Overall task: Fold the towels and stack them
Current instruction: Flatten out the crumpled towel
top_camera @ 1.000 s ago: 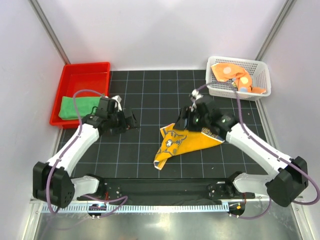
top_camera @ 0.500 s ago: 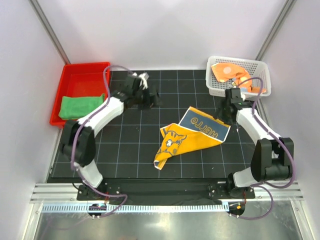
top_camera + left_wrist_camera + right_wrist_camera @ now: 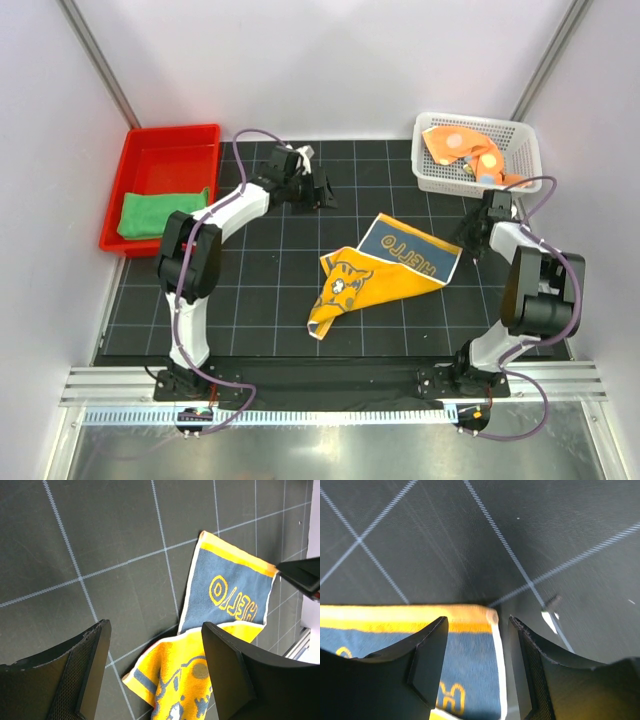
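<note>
The HELLO towel (image 3: 385, 272) lay rumpled right of the tabletop's centre, the right fingers (image 3: 427, 652) part-open astride its far right corner, the left fingers (image 3: 87, 667) wide apart and empty near the far edge; a sound grasp needed the hem seated deep before closing.

Rumpled HELLO towel (image 3: 385, 272); folded green towel (image 3: 160, 213); dotted towel (image 3: 460, 150)

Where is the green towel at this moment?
In the top view, the green towel lies in the near end of the red tray at the far left, well left of the yellow towel.
</note>
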### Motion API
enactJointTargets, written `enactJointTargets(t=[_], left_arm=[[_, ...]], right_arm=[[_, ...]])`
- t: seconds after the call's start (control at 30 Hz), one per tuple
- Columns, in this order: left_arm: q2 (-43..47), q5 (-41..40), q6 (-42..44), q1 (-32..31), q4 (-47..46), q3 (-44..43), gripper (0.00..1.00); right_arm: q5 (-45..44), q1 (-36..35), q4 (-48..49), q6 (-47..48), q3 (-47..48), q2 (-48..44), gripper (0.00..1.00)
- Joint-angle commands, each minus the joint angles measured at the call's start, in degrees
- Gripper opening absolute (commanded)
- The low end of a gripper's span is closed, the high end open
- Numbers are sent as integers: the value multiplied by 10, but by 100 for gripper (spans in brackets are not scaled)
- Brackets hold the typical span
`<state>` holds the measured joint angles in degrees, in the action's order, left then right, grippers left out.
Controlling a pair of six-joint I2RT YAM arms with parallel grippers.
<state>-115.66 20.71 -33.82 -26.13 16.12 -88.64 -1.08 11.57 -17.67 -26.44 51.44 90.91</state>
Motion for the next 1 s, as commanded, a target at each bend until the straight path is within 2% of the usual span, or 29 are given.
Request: enactJointTargets(t=[0.0,0.13,0.23,0.27,0.33,0.37,0.5,0.6,0.67,0.8,0.97], left_arm=[[26,19,3,-1,-30,11,77],[46,20,13,1,-32,30,77],[63,30,10,6,-47,51,77],[66,31,8,8,-51,54,77],[75,28,10,13,-52,58,77],[77,25,11,18,-52,60,77],[96,9,25,37,-51,76,77],[91,4,67,36,-52,72,78],[63,41,84,35,-52,51,77],[42,99,84,35,-78,49,77],[52,154,81,49,-147,81,78]], right_arm=[[27,2,75,9,-8,29,58],[56,2,79,12,-10,52,50],[106,0,96,12,-34,35,34],[123,-6,99,11,-40,30,22],[174,-22,113,15,-51,23,11],[187,-32,116,16,-54,16,3],[222,-115,121,41,-42,-1,1],[209,-134,92,43,-23,-13,1],[207,-134,63,42,-13,-24,1],[286,-150,42,19,24,-67,1],[351,-237,-65,46,97,-104,1]])
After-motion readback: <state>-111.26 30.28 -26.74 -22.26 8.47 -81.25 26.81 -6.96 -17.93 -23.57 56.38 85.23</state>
